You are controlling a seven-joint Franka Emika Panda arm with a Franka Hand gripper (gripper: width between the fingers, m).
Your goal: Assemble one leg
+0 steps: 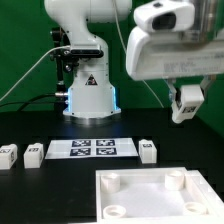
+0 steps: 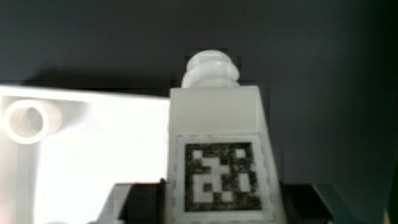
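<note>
Jaws are pinching the leg from both sides down near its tagged end, so they're clamped on it, not spread. In the wrist view we see the leg's black/white tag facing the cam, w/ a rounded peg sticking out of the far end. Next to the leg in that view is the white panel, w/ one round socket showing. We can't tell from that pic how high the leg sits above it.

Exterior view: the leg hangs in the air under the arm, well above the bench, touching neither the bench nor the panel. The panel lies flat at the front, on the exterior view's right, w/ round sockets at its corners. The marker board lies mid-bench in front of the robot base. We count 3 small tagged blocks on the bench. One block is at the far edge on the exterior view's left, another block is just beside the board's left end, and a third block is just off its right end. All 3 are apart from the panel.
</note>
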